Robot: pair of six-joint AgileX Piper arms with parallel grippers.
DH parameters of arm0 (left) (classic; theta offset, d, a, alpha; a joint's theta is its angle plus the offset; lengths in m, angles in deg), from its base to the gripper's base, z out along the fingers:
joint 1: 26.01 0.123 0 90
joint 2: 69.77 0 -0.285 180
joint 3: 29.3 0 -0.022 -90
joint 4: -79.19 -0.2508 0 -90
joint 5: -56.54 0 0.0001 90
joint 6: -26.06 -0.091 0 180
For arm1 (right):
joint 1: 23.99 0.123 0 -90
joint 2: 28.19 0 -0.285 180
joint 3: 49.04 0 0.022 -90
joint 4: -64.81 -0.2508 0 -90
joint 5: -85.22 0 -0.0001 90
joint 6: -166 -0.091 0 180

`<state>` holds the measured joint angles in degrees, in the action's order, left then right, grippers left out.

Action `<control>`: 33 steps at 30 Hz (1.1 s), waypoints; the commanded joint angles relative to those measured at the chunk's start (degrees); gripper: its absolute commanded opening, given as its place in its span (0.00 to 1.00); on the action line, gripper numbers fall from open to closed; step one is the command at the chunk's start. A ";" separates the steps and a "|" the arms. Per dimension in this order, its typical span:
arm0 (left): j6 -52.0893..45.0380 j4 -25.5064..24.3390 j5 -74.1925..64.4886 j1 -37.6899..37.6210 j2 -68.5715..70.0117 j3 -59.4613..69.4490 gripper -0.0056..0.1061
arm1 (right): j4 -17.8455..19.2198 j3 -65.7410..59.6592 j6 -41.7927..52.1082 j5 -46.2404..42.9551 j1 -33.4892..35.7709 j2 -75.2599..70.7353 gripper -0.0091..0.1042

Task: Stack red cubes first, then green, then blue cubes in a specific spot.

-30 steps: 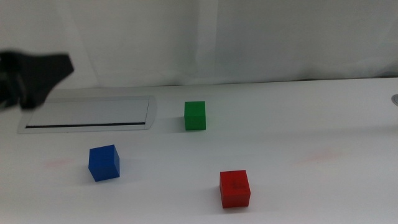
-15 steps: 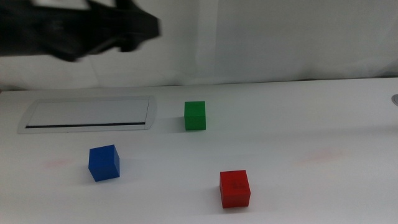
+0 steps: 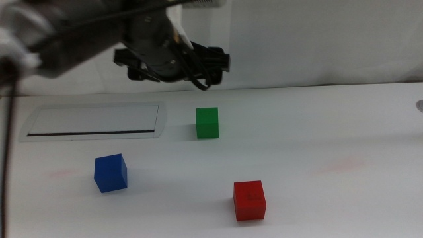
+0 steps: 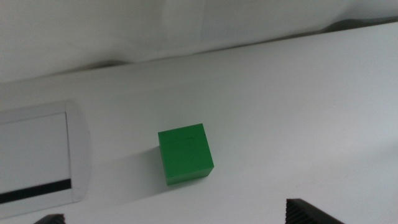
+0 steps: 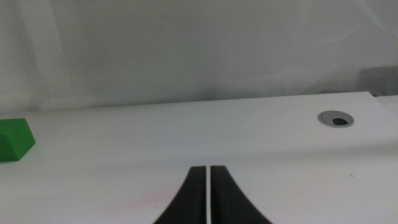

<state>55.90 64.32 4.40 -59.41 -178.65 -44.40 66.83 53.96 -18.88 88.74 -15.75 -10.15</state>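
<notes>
Near the white bench's (image 3: 370,132) front edge sits the small matte red cube (image 3: 250,200), the deep-blue cube (image 3: 110,172) left of it, the green cube (image 3: 207,123) farther back beneath the left gripper (image 4: 180,219), jaws spread wide, while the right gripper (image 5: 208,193) waits, jaws pressed together

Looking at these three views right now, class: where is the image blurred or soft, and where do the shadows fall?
Middle view: the left arm and its gripper are motion-blurred above the sharp green cube, red cube and blue cube. Left wrist view: the green cube casts a soft shadow towards the grey-rimmed panel. Right wrist view: the closed fingers look soft, close to the lens.
</notes>
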 commanded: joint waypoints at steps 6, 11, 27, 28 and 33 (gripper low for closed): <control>8.67 0.50 2.02 -0.59 -7.91 -3.51 0.86 | 0.32 -2.11 0.37 -0.89 -0.22 0.16 0.06; 11.23 2.33 3.54 -0.59 -11.20 -3.51 0.86 | 0.32 -2.11 0.37 -0.89 -0.22 0.16 0.06; 14.18 3.46 3.25 -0.81 -19.49 -6.62 0.86 | 0.25 -2.11 0.37 -0.89 -0.22 0.16 0.06; 14.18 3.46 3.13 -0.81 -20.19 -7.34 0.86 | 0.25 -2.11 0.37 -0.89 -0.22 0.16 0.06; 14.08 3.31 2.33 -0.81 -22.88 -10.34 0.86 | 0.25 -2.11 0.25 -0.89 -0.22 0.16 0.06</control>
<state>69.14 67.63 7.41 -59.94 -200.81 -53.74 66.83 53.96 -18.69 88.74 -15.75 -10.15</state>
